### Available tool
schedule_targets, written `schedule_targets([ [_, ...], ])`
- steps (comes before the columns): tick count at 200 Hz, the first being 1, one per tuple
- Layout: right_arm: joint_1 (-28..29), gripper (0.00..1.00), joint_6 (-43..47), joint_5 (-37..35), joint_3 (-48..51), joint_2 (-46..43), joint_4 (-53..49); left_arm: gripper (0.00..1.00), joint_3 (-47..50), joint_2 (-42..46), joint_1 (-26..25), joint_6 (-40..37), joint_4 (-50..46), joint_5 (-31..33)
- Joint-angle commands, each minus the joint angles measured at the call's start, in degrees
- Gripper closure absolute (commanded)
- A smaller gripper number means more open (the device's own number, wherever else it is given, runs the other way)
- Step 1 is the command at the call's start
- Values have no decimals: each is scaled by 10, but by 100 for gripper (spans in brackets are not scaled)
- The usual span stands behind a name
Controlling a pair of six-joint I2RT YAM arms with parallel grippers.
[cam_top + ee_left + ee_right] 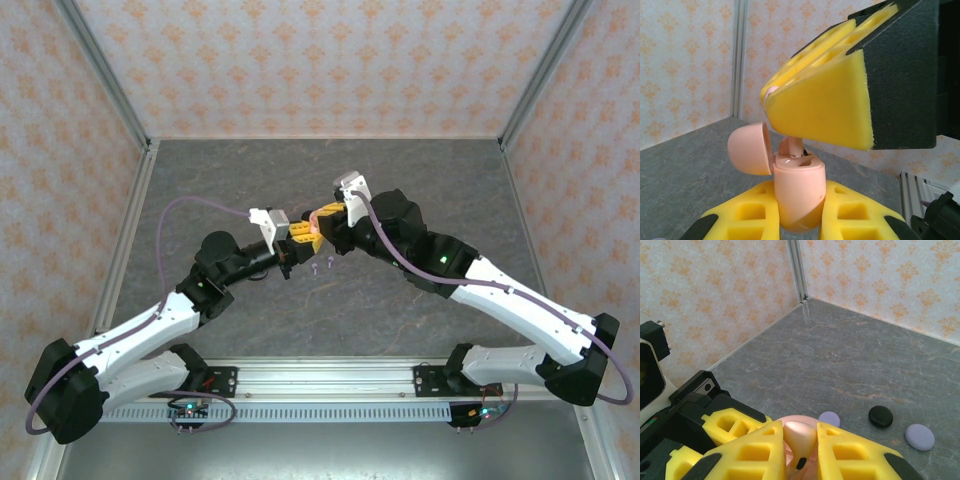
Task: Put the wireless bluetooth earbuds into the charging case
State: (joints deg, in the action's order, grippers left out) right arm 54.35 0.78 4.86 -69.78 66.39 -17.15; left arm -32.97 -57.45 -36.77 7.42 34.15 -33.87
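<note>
Grey, stone-veined worktop (420,180) lies well below the action, which is the first hazard: both arms meet in mid-air near its centre, so anything that slips falls. The left gripper (799,210) is clamped on the pink charging case (797,185), holding it upright with its lid (750,147) swung open at 9 o'clock. The right gripper (800,440) is pinched together on a pink earbud (790,148) and comes in from 1 o'clock, the bud just over or touching the case's mouth; I cannot tell whether it has entered its socket. If it is off-line, pushing down is likely to jam it on the rim or twist the rounded case in the soft foam pads. The right gripper's lower finger also sits close to the lid's edge and could knock it shut. Letting go before the bud seats would drop it among the loose purple earbuds (318,268) at 6 o'clock, or near the black disc (880,416).
</note>
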Motion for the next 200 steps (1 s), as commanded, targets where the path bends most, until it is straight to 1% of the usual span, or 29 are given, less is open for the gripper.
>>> schedule_targets([
  [1,3,82,10,-13,-7,-9,-14,100,-23,1,-6,-10,24,-4],
  [72,3,82,10,-11,-4,-1,-27,100,-23,2,-7,-10,22,-3],
  [175,3,82,-8,33,5,0,5,100,-22,1,-8,-10,22,-3],
  [200,3,82,-8,29,7,2,7,100,-22,1,-8,-11,21,-3],
])
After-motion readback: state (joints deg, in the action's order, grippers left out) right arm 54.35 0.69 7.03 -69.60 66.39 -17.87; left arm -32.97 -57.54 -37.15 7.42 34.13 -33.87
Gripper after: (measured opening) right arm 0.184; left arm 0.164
